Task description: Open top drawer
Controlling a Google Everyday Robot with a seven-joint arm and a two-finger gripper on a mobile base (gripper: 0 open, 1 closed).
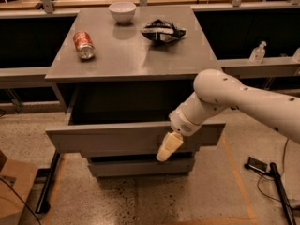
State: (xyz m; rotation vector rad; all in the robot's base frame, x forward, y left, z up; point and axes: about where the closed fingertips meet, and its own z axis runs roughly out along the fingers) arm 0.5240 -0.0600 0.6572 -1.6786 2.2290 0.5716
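The top drawer of the grey cabinet is pulled out, its wide plain front panel standing forward of the narrower drawer front below it. Its dark box interior shows behind the panel. My gripper, with cream-coloured fingers, hangs in front of the right part of the top drawer's front panel, pointing down. My white arm comes in from the right.
On the cabinet top lie a red soda can on its side, a white bowl and a dark crumpled chip bag. A cardboard box sits at lower left. Cables and a stand lie at lower right.
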